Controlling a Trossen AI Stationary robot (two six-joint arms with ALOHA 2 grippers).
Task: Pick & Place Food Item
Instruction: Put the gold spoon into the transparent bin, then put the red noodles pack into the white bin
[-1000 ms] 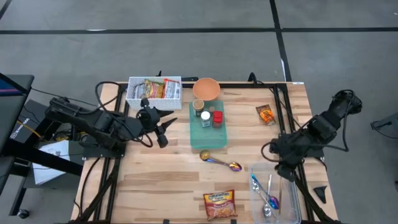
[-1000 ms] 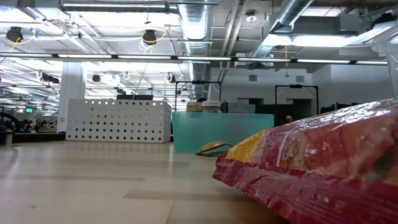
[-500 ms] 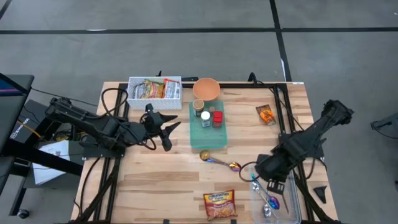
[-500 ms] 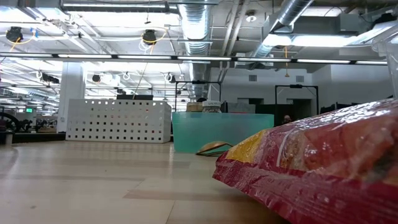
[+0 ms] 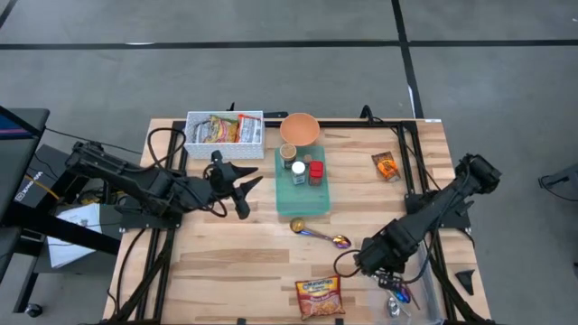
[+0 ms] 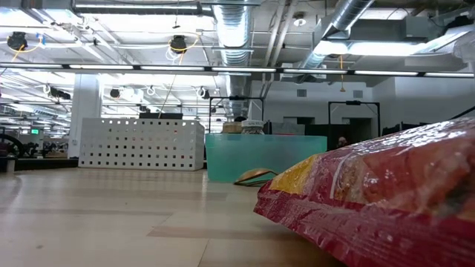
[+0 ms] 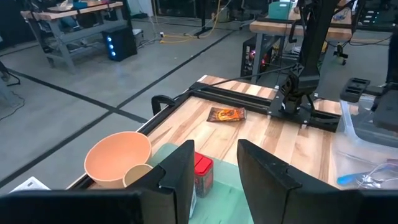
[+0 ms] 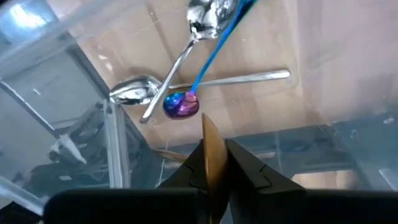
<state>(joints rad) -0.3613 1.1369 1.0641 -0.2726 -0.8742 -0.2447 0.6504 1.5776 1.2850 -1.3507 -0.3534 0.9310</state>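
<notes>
High view: bare wood at 8 o'clock of tabletop (image 5: 226, 262); glossy red-yellow snack packet (image 5: 320, 297) flat at 6 o'clock edge. Right gripper (image 5: 366, 263) just beside it, over clear bin (image 5: 424, 302). Left gripper (image 5: 242, 190) idle at 9.
Left wrist: fingers (image 7: 180, 171) parted, empty.
Right wrist: fingers (image 8: 249, 168) pinched on thin tan strip (image 8: 211, 149)
</notes>
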